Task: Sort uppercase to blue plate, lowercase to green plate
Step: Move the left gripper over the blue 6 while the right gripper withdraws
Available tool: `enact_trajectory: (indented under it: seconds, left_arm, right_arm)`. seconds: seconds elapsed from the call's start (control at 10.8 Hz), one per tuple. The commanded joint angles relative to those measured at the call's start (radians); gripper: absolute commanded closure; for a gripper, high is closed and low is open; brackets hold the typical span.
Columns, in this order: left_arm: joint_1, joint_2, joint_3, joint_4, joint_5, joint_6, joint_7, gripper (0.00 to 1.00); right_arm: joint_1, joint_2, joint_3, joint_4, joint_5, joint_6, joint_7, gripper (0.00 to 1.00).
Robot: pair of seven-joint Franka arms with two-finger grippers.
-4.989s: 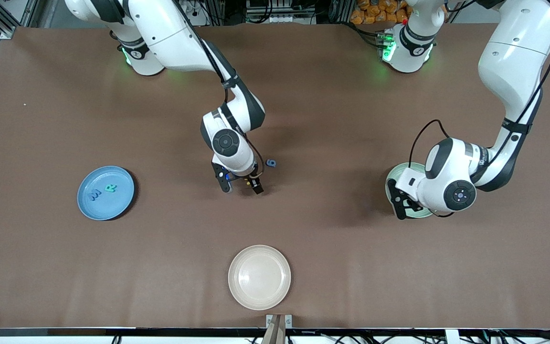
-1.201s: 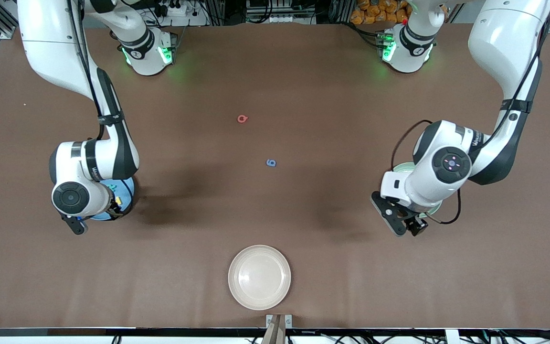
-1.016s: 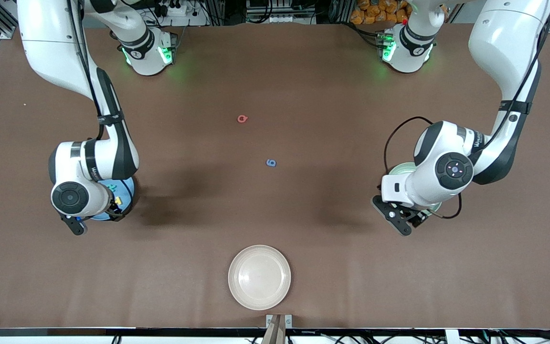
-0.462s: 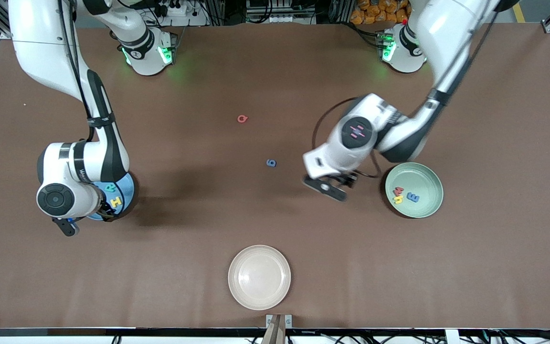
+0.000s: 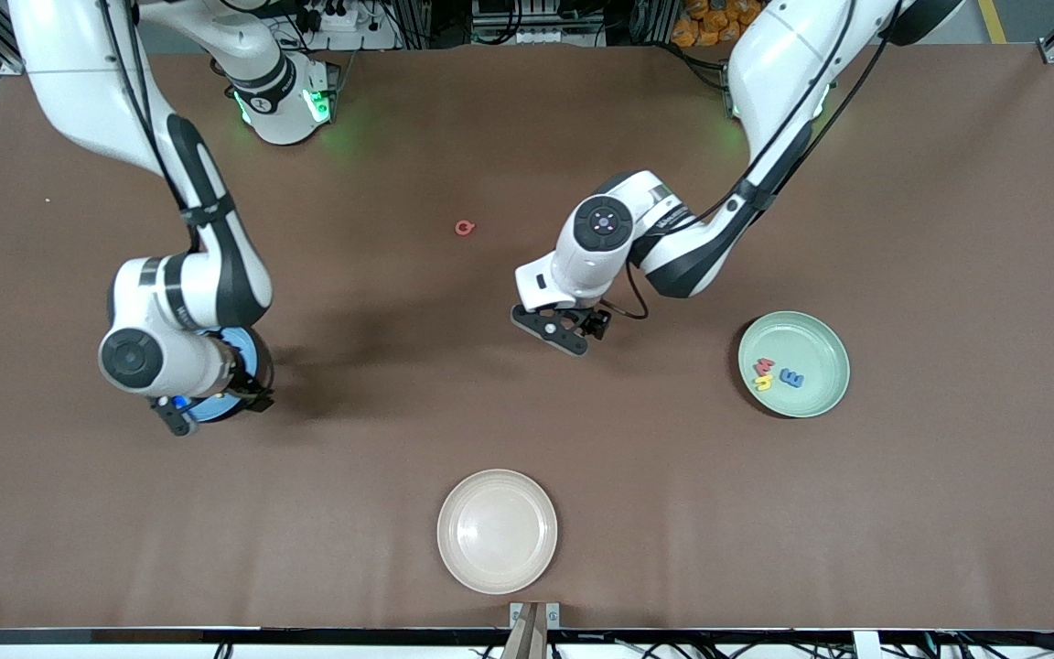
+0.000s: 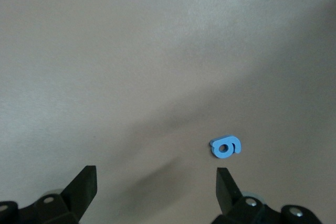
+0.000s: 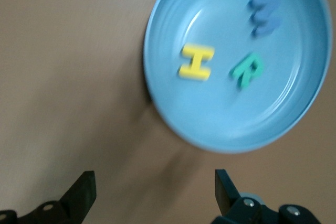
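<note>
Surveying the front view: green plate (image 5: 793, 363) holds three lowercase; pink Q (image 5: 464, 228) lies loose mid-table; blue plate (image 5: 252, 352) is mostly hidden. Left gripper (image 5: 560, 330) hangs mid-table, right gripper (image 5: 212, 411) over the blue plate. Left wrist view: jaws spread, empty, blue g (image 6: 226, 147) beneath. Right wrist view: jaws spread, empty; H (image 7: 196, 62), R (image 7: 247, 70), W (image 7: 264, 14) plated. Two letters remain.

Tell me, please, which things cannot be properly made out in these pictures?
- Blue plate: front view, mostly covered by the right arm.
- Blue g: front view, hidden under the left gripper.
- Letters in the green plate: front view, too small to read surely.
- Blue W: right wrist view, blurred.
</note>
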Motion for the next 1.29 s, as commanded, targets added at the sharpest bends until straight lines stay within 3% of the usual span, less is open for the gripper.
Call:
enact_trajectory:
  seconds: [0.0,0.46,0.92,1.2]
  left_arm:
    - [-0.065,0.027,0.049,0.037,0.028,0.017,-0.1,0.0]
    - [-0.168,0.067,0.112,0.08,0.029,0.027,-0.207,0.0]
    - [-0.251,0.102,0.164,0.093,0.035,0.057,-0.298,0.0]
    - [-0.302,0.12,0.212,0.096,0.035,0.097,-0.326,0.0]
  right_arm:
    - [-0.019,-0.119,0.061,-0.146,0.022,0.058,0.023,0.0]
    - [-0.078,-0.23,0.117,-0.246,0.024,0.046,0.029,0.0]
    - [-0.227,-0.242,0.115,-0.19,0.016,0.004,-0.192,0.0]
    - [-0.255,-0.266,0.117,-0.163,0.014,-0.008,-0.224,0.0]
